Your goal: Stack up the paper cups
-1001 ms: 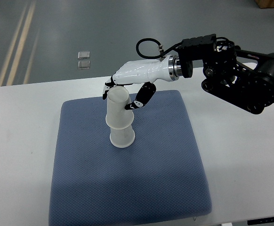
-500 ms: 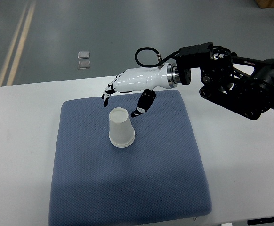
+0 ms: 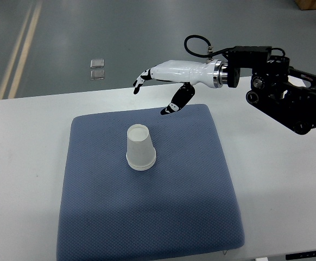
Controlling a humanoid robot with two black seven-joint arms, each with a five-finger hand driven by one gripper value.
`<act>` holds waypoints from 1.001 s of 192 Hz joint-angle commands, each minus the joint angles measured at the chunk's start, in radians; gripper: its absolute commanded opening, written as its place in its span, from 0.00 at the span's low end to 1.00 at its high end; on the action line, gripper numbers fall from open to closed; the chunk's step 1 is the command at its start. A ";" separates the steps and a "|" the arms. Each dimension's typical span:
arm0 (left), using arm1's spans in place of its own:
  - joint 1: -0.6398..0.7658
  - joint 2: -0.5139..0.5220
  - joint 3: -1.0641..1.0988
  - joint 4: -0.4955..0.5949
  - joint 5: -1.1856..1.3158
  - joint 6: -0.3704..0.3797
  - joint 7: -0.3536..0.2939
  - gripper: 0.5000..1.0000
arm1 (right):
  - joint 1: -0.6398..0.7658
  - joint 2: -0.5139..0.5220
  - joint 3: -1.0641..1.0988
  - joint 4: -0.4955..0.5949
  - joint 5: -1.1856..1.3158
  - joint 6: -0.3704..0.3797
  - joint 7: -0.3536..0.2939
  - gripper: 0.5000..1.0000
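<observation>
A stack of white paper cups (image 3: 139, 147) stands upside down near the middle of the blue mat (image 3: 147, 206), nested into one short tower. My right hand (image 3: 152, 92), white with black fingertips, hovers above the mat's far edge, up and to the right of the cups. Its fingers (image 3: 140, 81) are spread and its thumb (image 3: 178, 101) hangs down; it holds nothing. The black right arm (image 3: 283, 87) enters from the right edge. No left arm shows.
The mat lies on a white table (image 3: 22, 163). Beyond the table's far edge is grey floor with yellow lines (image 3: 19, 43) and two small square plates (image 3: 97, 68).
The hand let go of the top cup, which dropped down over the lower one. The hand then opened and drew back up and to the right, away from the stack.
</observation>
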State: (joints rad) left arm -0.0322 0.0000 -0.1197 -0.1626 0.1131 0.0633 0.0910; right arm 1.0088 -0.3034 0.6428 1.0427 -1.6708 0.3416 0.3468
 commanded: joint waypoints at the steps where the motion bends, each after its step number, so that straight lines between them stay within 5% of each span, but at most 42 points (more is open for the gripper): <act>1: 0.000 0.000 0.000 0.000 0.000 0.000 0.001 1.00 | -0.070 0.010 0.149 -0.079 0.065 -0.012 -0.020 0.72; 67: 0.000 0.000 0.000 0.000 -0.001 0.000 -0.001 1.00 | -0.208 0.063 0.314 -0.380 0.536 -0.173 -0.052 0.72; 122: 0.000 0.000 0.000 0.000 0.000 0.000 -0.001 1.00 | -0.271 0.101 0.377 -0.394 0.942 -0.237 -0.129 0.72; 135: 0.000 0.000 0.000 0.000 -0.001 0.000 -0.001 1.00 | -0.283 0.112 0.379 -0.394 1.014 -0.262 -0.129 0.73; 142: 0.000 0.000 0.000 0.000 -0.001 0.001 -0.001 1.00 | -0.291 0.119 0.382 -0.394 1.048 -0.279 -0.126 0.83; 192: 0.000 0.000 0.000 0.000 -0.001 0.001 -0.001 1.00 | -0.318 0.165 0.390 -0.388 1.175 -0.292 -0.118 0.85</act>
State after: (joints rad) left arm -0.0322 0.0000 -0.1197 -0.1626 0.1133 0.0635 0.0911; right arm 0.6978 -0.1554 1.0308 0.6533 -0.5206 0.0486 0.2278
